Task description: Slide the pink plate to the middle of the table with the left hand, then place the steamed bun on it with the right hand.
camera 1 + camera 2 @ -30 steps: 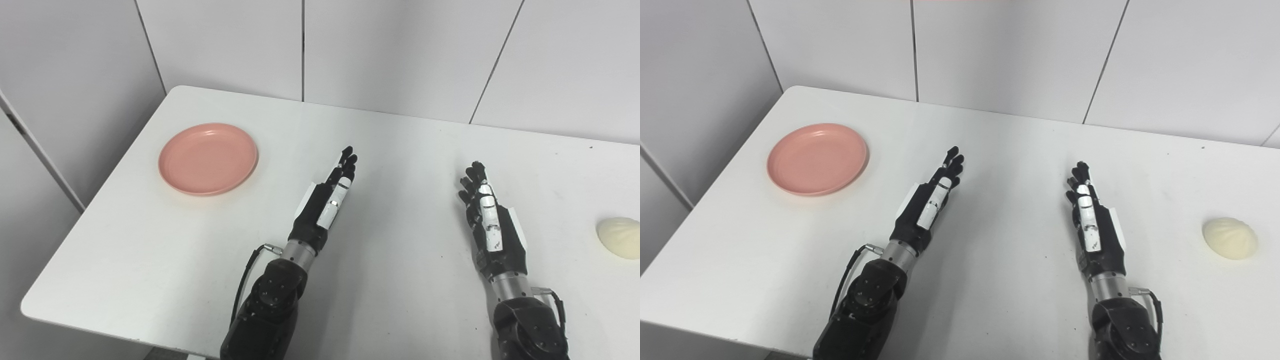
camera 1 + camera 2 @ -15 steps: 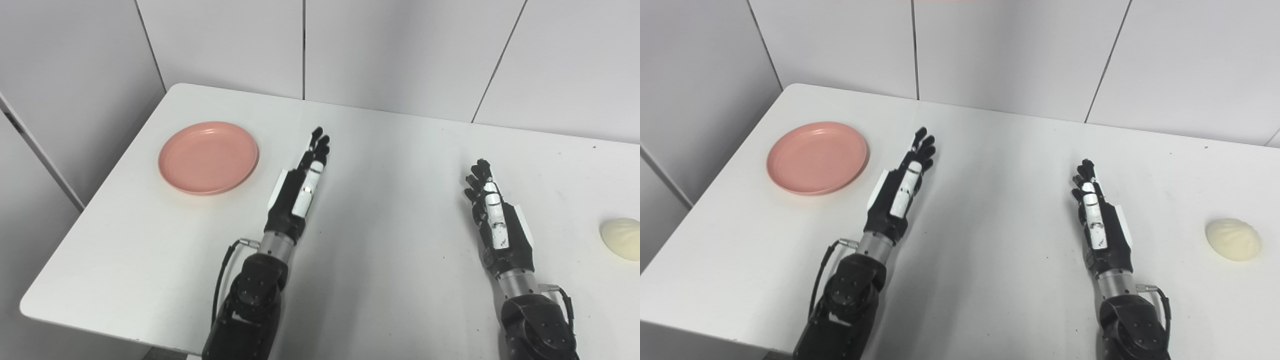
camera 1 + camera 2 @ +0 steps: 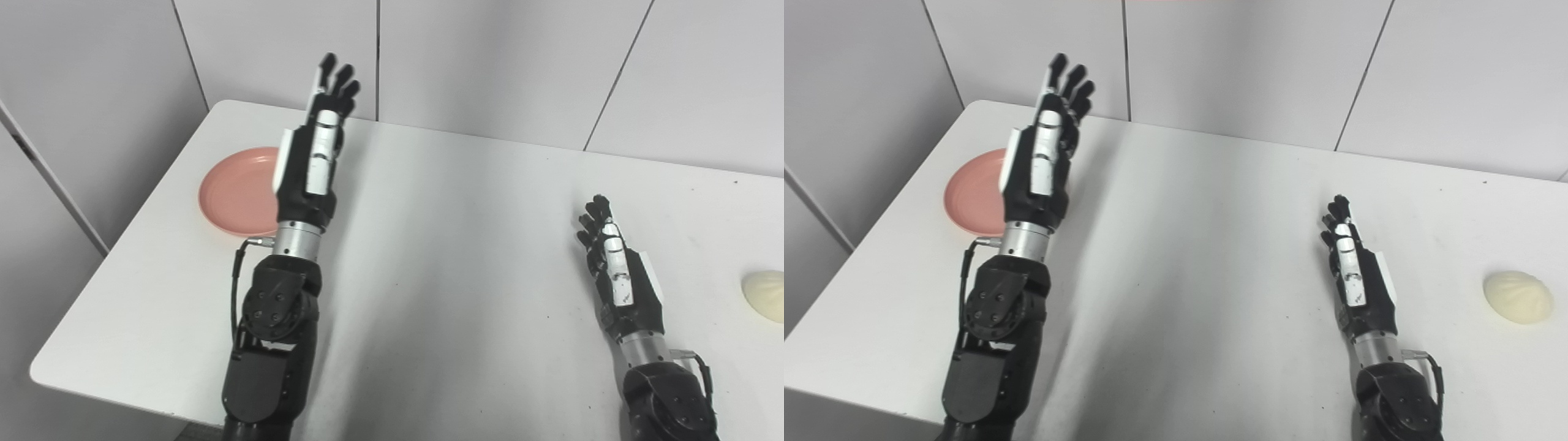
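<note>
A white table (image 3: pixel 465 245) stands against pale wall panels (image 3: pixel 490 67) with dark seams, its top bare apart from a plate, a bun and faint specks.

The left hand (image 3: pixel 313 156) is raised well above the table, fingers stretched out and slightly spread, pointing up and away toward the wall; it holds nothing. Half a second ago it lay low over the table just right of the plate, and a second ago it was nearer the middle; since then it has swung left and lifted, so that its forearm now stands between the camera and the plate. The plate (image 3: pixel 236 193) lies behind and to the left of this hand, near the table's far left corner, its right part hidden by the wrist and palm. It has not shifted on the table.

The right hand (image 3: pixel 1356 275) hovers low over the table's near right part, fingers extended and close together, empty, in much the same pose as before. The bun (image 3: pixel 1518 296) lies to the right of that hand, well apart from it, near the table's right edge.

The plate is round, shallow and salmon pink with a raised rim. The bun is a pale cream dome with fine pleats on top. No writing or labels can be read anywhere.
</note>
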You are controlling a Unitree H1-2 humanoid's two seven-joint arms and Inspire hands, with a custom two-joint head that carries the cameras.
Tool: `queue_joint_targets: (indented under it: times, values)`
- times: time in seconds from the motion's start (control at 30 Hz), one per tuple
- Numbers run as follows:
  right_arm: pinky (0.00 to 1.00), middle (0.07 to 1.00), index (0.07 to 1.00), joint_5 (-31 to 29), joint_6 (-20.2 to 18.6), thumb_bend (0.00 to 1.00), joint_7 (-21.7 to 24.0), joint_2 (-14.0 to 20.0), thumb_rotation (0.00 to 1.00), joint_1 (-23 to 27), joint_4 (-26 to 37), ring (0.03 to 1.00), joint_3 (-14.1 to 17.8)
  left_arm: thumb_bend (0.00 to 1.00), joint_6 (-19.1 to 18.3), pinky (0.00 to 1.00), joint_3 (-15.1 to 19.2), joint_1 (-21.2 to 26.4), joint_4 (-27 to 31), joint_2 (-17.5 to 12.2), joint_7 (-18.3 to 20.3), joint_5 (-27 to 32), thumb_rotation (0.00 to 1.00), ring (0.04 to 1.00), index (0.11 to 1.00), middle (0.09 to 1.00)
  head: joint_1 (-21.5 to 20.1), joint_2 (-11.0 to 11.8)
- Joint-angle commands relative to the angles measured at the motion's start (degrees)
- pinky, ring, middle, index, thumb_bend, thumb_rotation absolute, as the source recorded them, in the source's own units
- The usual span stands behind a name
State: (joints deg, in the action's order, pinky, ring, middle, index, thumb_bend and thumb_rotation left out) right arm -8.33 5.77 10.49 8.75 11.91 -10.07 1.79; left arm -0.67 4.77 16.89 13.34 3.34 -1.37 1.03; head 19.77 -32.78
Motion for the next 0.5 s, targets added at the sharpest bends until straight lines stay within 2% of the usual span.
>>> queue_joint_targets:
  times: [0.0,0.13,0.47]
  values:
    - [1.0,1.0,1.0,-0.4,1.6,0.19,0.6,0.6,1.0,-3.7,-4.0,1.0,0.6,0.47,0.5,0.99,1.1,2.7,2.2,-0.9,-1.3,0.6,1.0,0.952,0.969,0.964,0.3,0.0]
    - [1.0,1.0,1.0,-0.1,2.0,0.18,0.5,0.9,1.0,-3.7,-3.9,1.0,0.6,0.46,1.4,0.96,4.3,3.1,1.5,-2.1,-2.7,2.0,1.0,0.944,0.973,0.961,1.1,0.1]
    - [1.0,1.0,1.0,-1.0,2.3,0.17,1.1,1.3,1.0,-3.3,-4.2,1.0,1.1,0.46,2.0,1.0,11.0,4.2,1.1,-5.1,-6.3,5.2,1.0,0.968,0.997,0.983,3.1,0.1]
